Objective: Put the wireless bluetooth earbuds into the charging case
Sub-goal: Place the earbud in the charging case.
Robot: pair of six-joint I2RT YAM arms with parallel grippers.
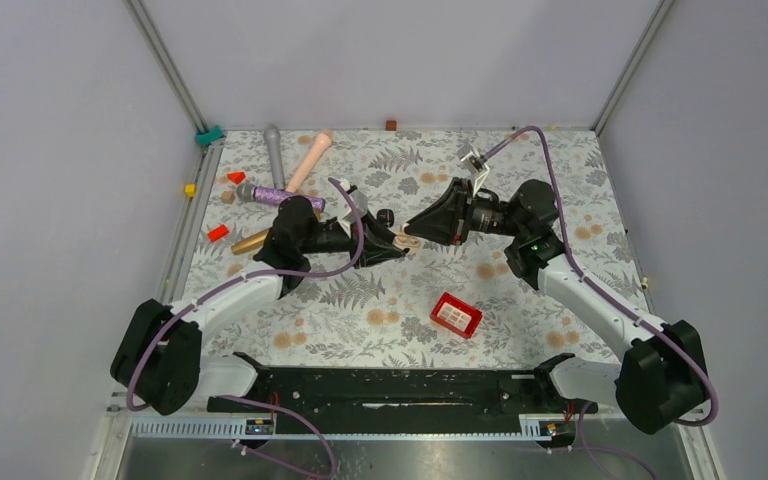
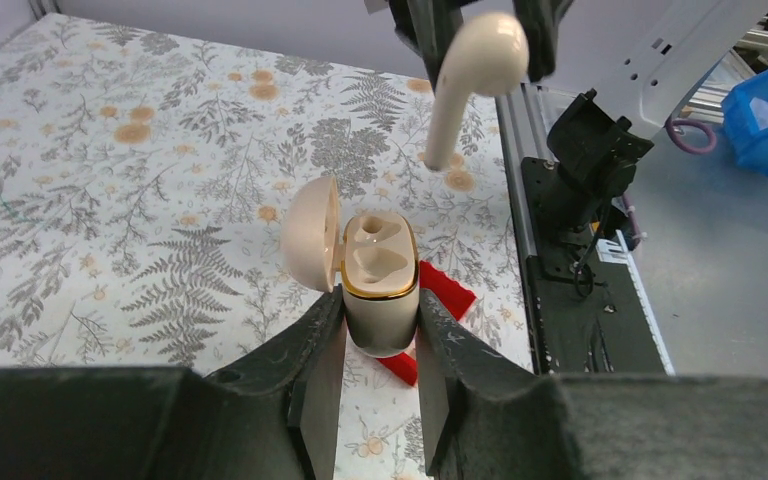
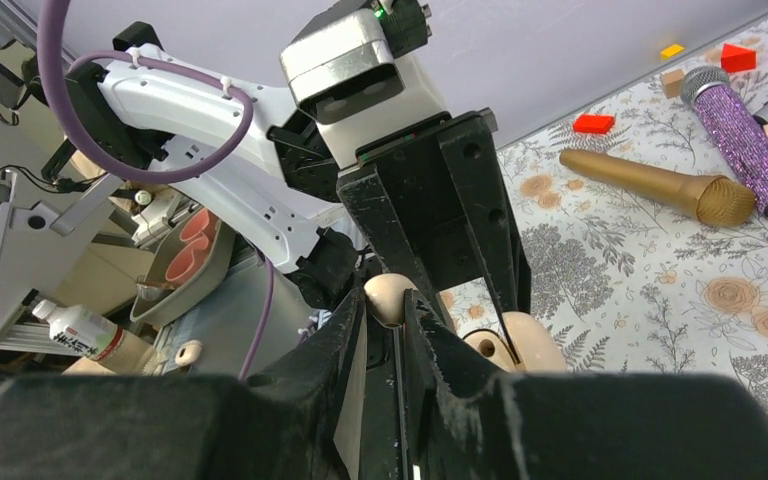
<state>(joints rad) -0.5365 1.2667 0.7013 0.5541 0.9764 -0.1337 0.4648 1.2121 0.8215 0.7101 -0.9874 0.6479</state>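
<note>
My left gripper [image 2: 380, 312] is shut on the cream charging case [image 2: 381, 285], held upright above the table with its lid [image 2: 310, 235] swung open to the left; both sockets look empty. My right gripper [image 3: 388, 300] is shut on a cream earbud [image 3: 388, 297]. In the left wrist view that earbud [image 2: 472, 70] hangs stem down, above and a little right of the case, apart from it. In the top view the two grippers [image 1: 398, 247] [image 1: 413, 228] meet tip to tip at the table's middle. A small black object [image 1: 385, 216], perhaps a black bud, lies just behind them.
A red box [image 1: 456, 314] lies in front of the grippers. Behind the left arm lie a purple glitter microphone [image 1: 275, 194], a gold one [image 1: 250, 241], a grey one [image 1: 274, 150], a pink one [image 1: 308, 160] and small red pieces [image 1: 218, 233].
</note>
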